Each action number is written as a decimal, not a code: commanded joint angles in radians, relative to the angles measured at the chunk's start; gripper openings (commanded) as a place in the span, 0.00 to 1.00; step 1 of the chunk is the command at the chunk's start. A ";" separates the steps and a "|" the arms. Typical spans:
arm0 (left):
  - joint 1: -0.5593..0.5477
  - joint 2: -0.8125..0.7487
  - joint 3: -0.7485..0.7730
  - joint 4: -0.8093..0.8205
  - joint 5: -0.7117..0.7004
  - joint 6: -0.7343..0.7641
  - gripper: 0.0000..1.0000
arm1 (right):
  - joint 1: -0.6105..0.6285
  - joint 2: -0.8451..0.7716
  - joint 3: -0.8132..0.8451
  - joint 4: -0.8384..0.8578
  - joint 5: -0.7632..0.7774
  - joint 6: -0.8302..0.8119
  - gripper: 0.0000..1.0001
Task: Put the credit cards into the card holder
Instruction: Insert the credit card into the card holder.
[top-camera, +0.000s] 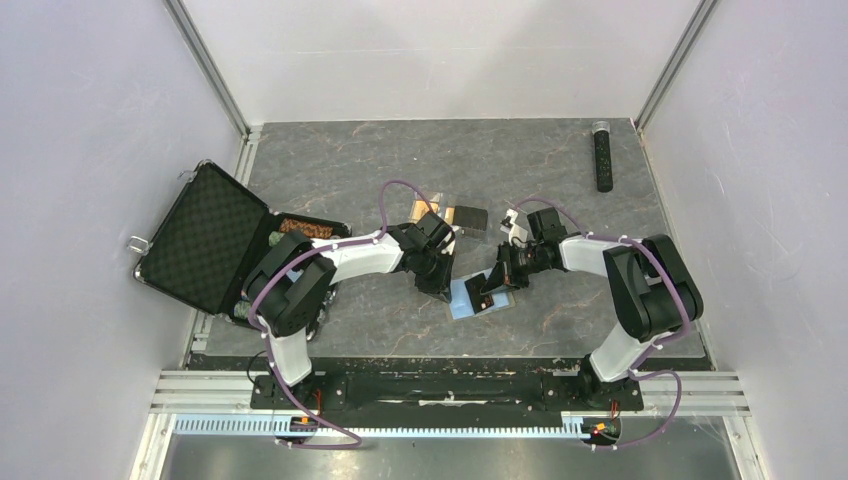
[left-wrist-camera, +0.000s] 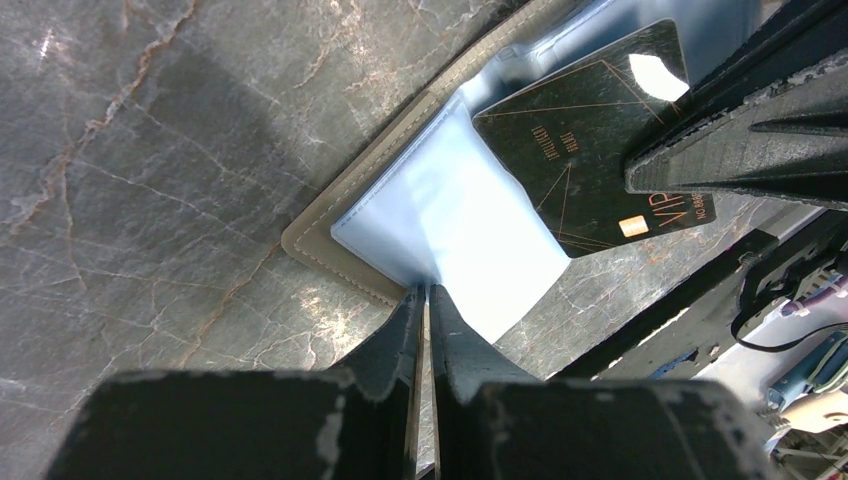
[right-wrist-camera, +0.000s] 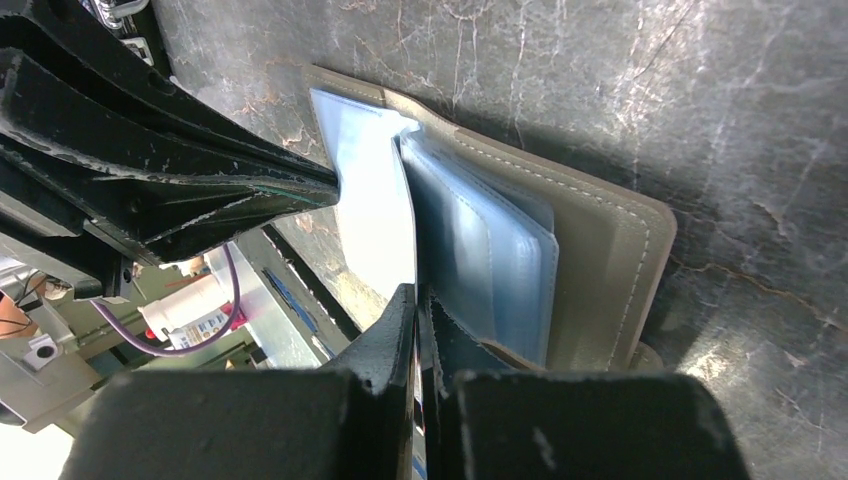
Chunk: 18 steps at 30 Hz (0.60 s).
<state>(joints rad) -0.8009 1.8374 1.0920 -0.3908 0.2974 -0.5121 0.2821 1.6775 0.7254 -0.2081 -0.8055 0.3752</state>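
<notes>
As I judge it, the main danger is that the dark rectangular credit card with thin gold lines (left-wrist-camera: 570, 140) meets the edge of the light blue transparent plastic sleeve (left-wrist-camera: 450, 210) instead of entering its mouth. The card would then bend or turn between the fingers, because it is pinched at one end only. A second danger is that the soft sleeve slips out of the left claw (left-wrist-camera: 427, 292) and the pocket falls flat too early. The flat taupe folding card holder (right-wrist-camera: 600, 280) lies open and loose on the grey marbled table (top-camera: 330, 160), so a push could also slide it. The left claw is pressed almost together and pinches the free edge of the sleeve. The right claw (right-wrist-camera: 417, 292) is pressed fully together on the card, which hangs tilted over the open holder. I cannot tell whether its corner is already inside a pocket. More orange-gold cards (top-camera: 425, 208) lie farther back.
</notes>
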 joint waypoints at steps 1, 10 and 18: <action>-0.007 0.042 -0.007 -0.052 -0.070 0.060 0.12 | 0.008 0.023 0.019 -0.021 0.044 -0.033 0.00; -0.011 0.045 -0.007 -0.052 -0.066 0.060 0.11 | 0.048 0.043 0.028 0.011 0.070 -0.035 0.00; -0.012 0.045 -0.008 -0.052 -0.065 0.058 0.11 | 0.057 0.050 0.015 0.042 0.084 -0.021 0.00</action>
<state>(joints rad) -0.8024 1.8385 1.0935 -0.3958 0.2958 -0.5079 0.3092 1.7004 0.7441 -0.1940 -0.7872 0.3645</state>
